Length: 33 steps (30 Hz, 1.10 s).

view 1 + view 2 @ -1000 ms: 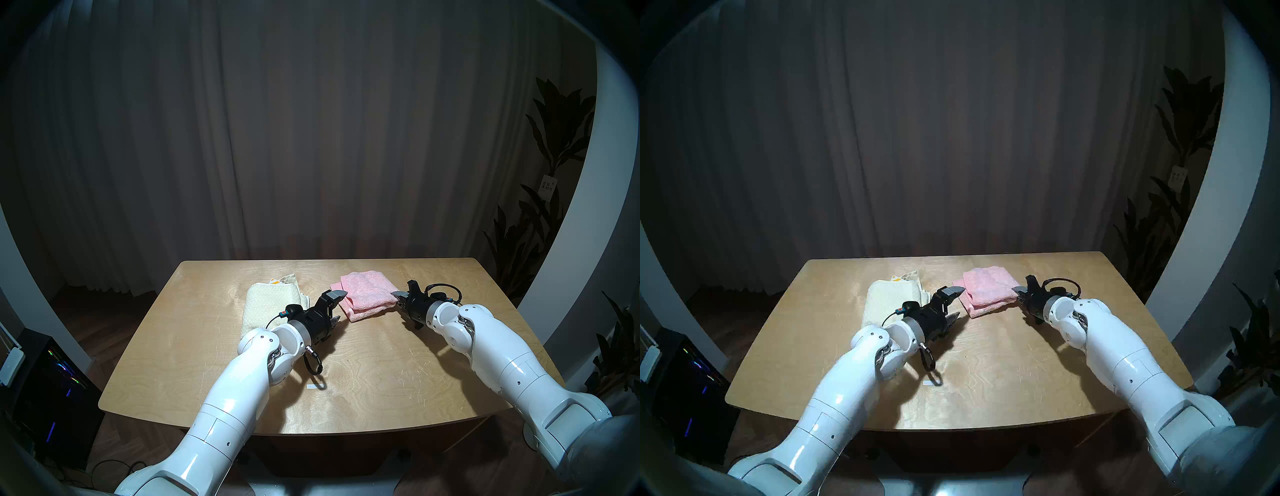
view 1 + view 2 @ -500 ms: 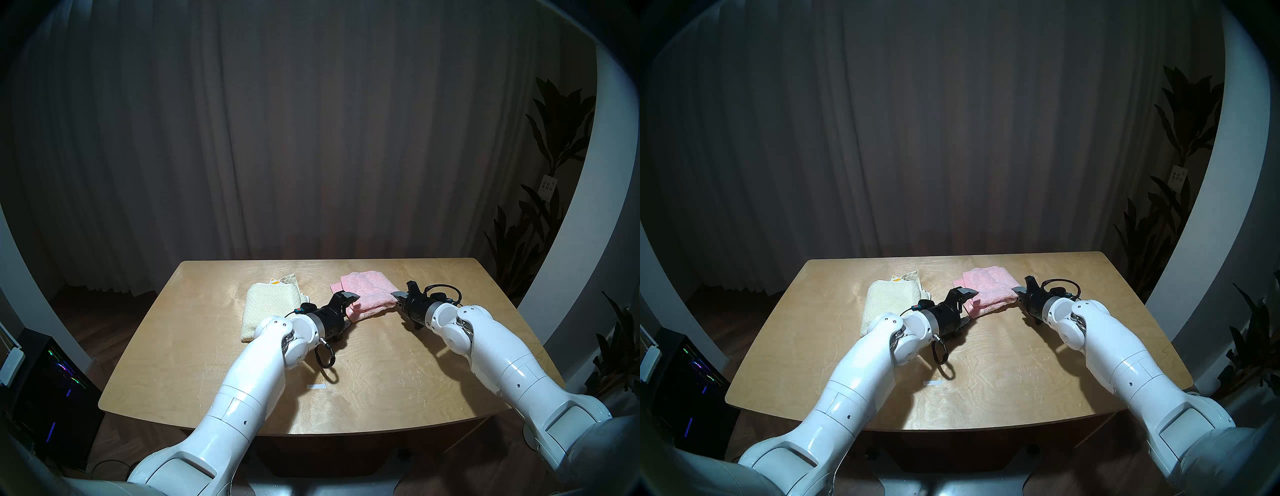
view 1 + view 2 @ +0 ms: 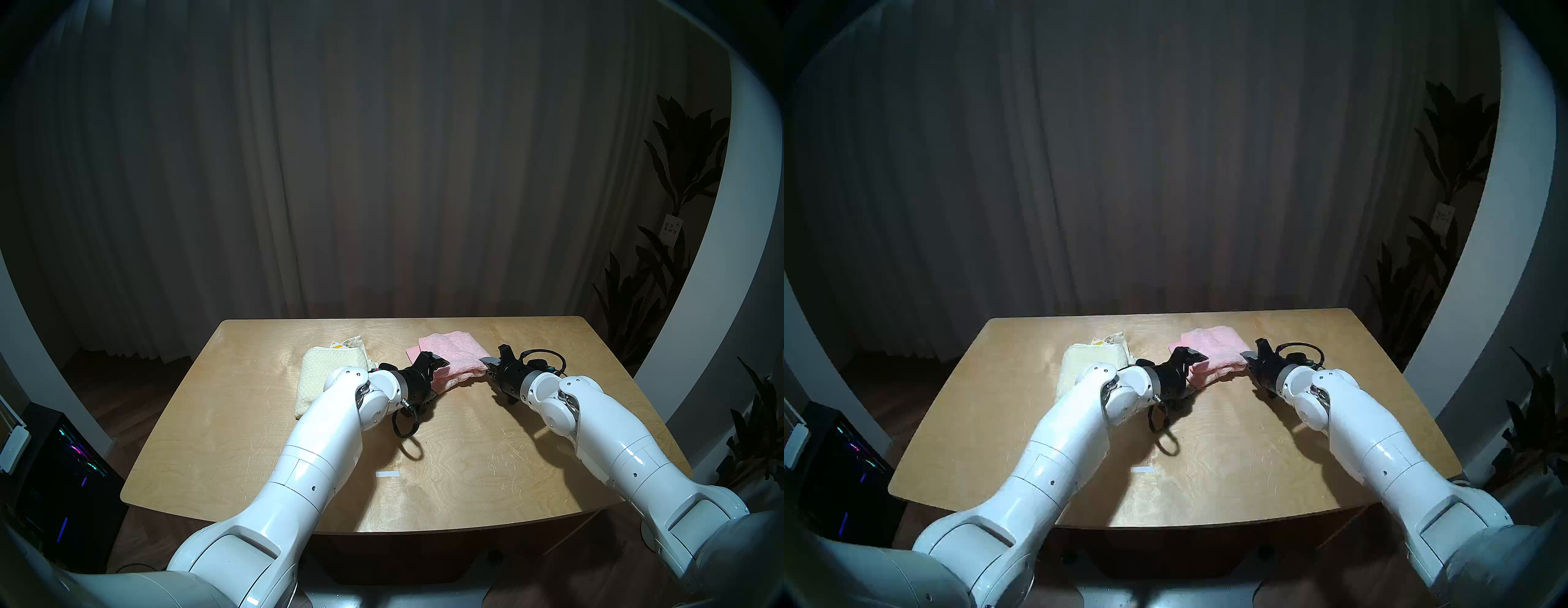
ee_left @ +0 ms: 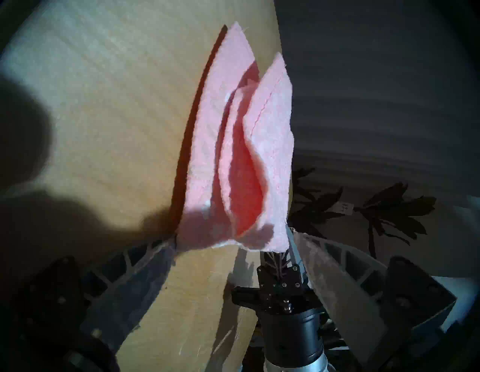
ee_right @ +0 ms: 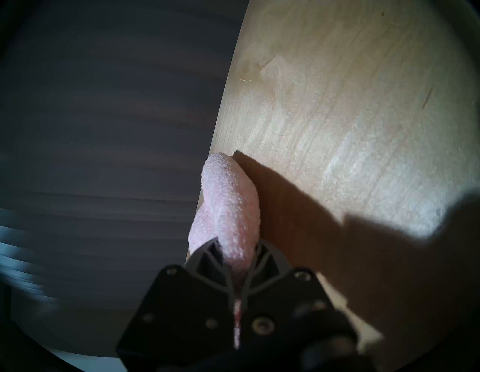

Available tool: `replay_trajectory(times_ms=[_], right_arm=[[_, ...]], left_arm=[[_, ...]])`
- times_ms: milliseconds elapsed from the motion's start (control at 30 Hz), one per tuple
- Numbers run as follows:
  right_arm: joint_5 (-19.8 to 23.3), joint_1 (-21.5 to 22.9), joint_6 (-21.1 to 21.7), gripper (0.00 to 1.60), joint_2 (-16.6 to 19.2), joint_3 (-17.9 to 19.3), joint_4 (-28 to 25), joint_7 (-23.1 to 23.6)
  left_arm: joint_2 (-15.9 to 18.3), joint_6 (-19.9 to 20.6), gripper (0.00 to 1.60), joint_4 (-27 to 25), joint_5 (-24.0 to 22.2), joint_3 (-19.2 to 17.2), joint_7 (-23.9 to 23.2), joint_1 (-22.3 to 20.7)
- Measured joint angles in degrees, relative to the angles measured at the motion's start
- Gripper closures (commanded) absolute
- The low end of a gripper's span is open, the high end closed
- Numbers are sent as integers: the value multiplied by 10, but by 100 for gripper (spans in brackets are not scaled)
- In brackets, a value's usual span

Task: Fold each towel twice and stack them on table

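The pink towel [image 3: 456, 354] lies folded at the table's [image 3: 466, 467] back middle, its layers gaping along the left edge [image 4: 233, 168]. My right gripper [image 3: 487, 364] is shut on the towel's near right corner [image 5: 228, 202], which bulges out between the fingers. My left gripper [image 3: 435, 378] is open at the towel's near left corner, one finger above the cloth and one below. The left wrist view shows the cloth edge between the spread fingers [image 4: 337, 272]. The cream towel [image 3: 314, 369] lies folded to the left, partly behind my left arm.
A small white tape strip [image 3: 387, 474] sits on the table nearer to me. A dark curtain hangs behind the table. Plants [image 3: 662, 276] stand beyond the right edge. A computer case with coloured lights [image 3: 63, 467] stands on the floor at the left.
My left arm has moved right and forward, from beside the cream towel to the pink towel's near left corner, jaws still apart. The right gripper has kept its hold and place.
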Motion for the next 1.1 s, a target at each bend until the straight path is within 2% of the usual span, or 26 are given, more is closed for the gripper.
replay_trajectory(times_ms=[133, 167, 200, 233, 300, 533, 567, 667, 700, 1100], right_arm=[[2, 0, 0, 160, 0, 0, -1, 0], [2, -1, 0, 160, 1, 0, -1, 0], [2, -1, 0, 160, 1, 0, -1, 0], [3, -1, 0, 160, 1, 0, -1, 0], [3, -1, 0, 160, 1, 0, -1, 0], [3, -1, 0, 160, 2, -1, -2, 0], [3, -1, 0, 160, 2, -2, -2, 0], [3, -1, 0, 160, 2, -3, -2, 0], [2, 0, 0, 160, 2, -3, -3, 0], [-3, -3, 1, 160, 4, -5, -6, 5]], left_arm=[[-4, 1, 0, 15, -2, 2, -1, -11], [-5, 1, 33, 18, -2, 3, -1, -13], [-6, 1, 33, 20, -2, 3, -2, -14], [-6, 1, 82, 21, -1, 3, -3, -15], [-7, 1, 99, 28, 1, 5, -3, -16], [-7, -3, 97, 31, 8, 8, -10, -13], [-7, -4, 102, 30, 9, 8, -12, -12], [-6, -10, 137, 25, 13, 9, -17, -8], [-5, -11, 160, 23, 15, 10, -19, -6], [10, -31, 160, -9, 36, 17, -48, 17]])
